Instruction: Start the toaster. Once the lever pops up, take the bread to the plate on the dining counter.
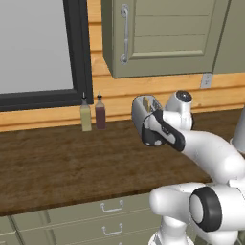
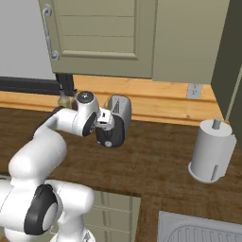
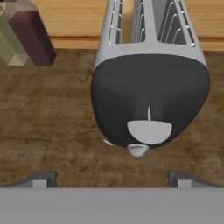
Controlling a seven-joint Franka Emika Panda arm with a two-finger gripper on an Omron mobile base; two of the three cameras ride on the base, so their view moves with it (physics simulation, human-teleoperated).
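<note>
Toaster (image 3: 148, 87): rounded silver-grey shell, black end panel facing you, standing on the dark wood counter (image 1: 57, 162) by the back wall. Rigid and smooth; expect your fingers to slide on the shell. Judged contact point: the pale lever tab (image 3: 148, 131) low on the panel; press there rather than clamping. Gripper (image 3: 111, 179): jaws spread wide, empty, just short of the panel. Nearby: two bottles (image 3: 26, 37) at ten o'clock, clear of your path; paper-towel roll (image 2: 211, 150) well apart at three o'clock.
</note>
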